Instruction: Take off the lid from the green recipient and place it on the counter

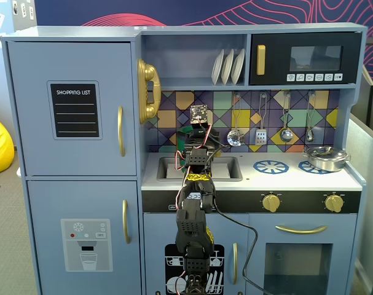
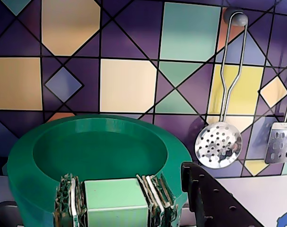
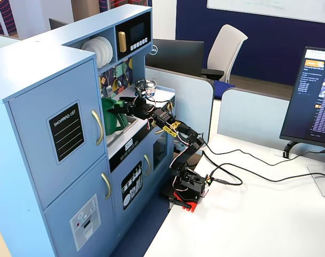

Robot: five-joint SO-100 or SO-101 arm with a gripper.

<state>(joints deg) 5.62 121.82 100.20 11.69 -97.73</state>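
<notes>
In the wrist view my gripper is shut on the light-green handle of the dark-green lid. Padded fingers press it from both sides. The lid's round recessed face fills the lower left, in front of the tiled back wall. In a fixed view from the side the gripper holds the lid at the top of the green recipient, which stands by the sink. I cannot tell whether lid and pot still touch. In the front fixed view the arm hides both. The counter lies to the right.
A silver pan sits on the right burner ring. The sink recess lies under the arm. A skimmer and a slotted turner hang on the back wall, right of the lid. A shelf with plates is overhead.
</notes>
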